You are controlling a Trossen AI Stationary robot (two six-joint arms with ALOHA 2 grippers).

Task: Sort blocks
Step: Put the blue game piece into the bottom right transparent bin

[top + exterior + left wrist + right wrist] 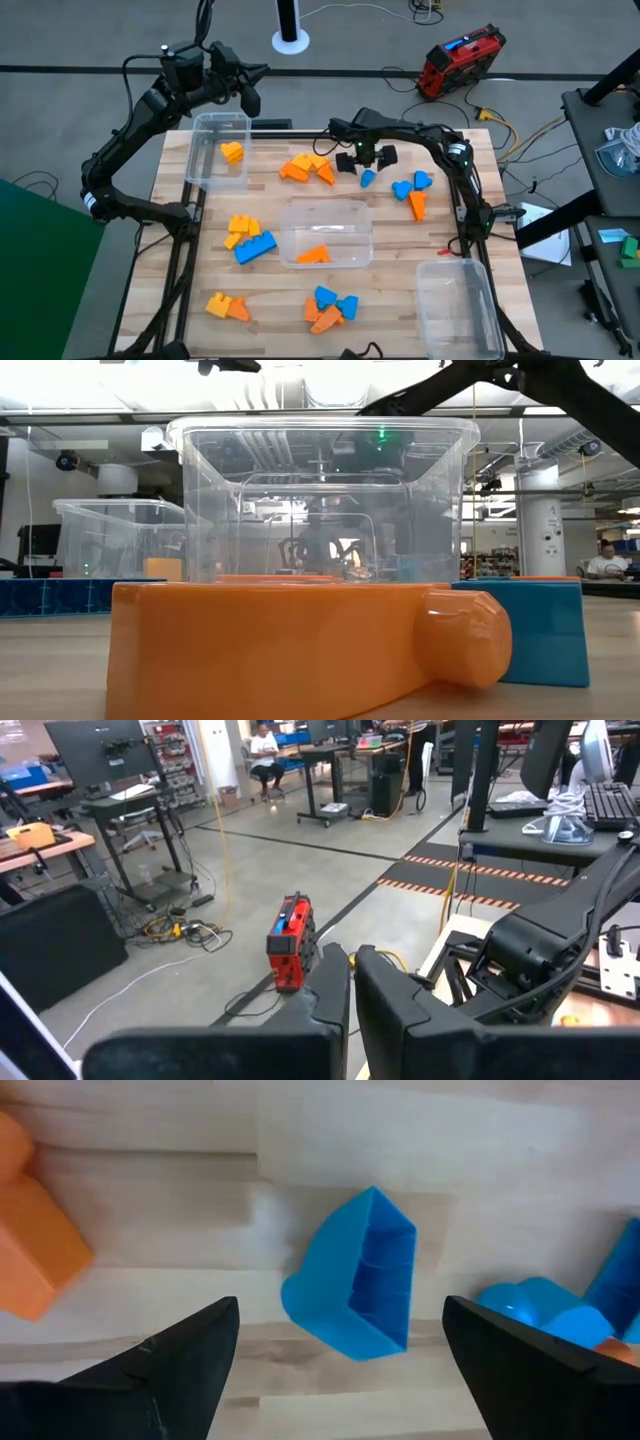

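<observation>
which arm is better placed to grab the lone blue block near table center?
Right. Its end effector hangs directly over the lone blue block, fingers open on either side of it in the right wrist view. The left end effector is raised past the table's far edge, shut, facing the room.

A robotics lab in an open industrial hall.

The wooden table [330,300] stands on a bare grey concrete floor [180,990] marked with striped hazard tape, with cables trailing to a red power unit [290,942]. Beyond it are height-adjustable desks [330,770], a monitor on a rolling stand [100,750], a keyboard [610,805], a seated person [265,750], and exposed ducts and strip lights under a high ceiling [90,400].
</observation>
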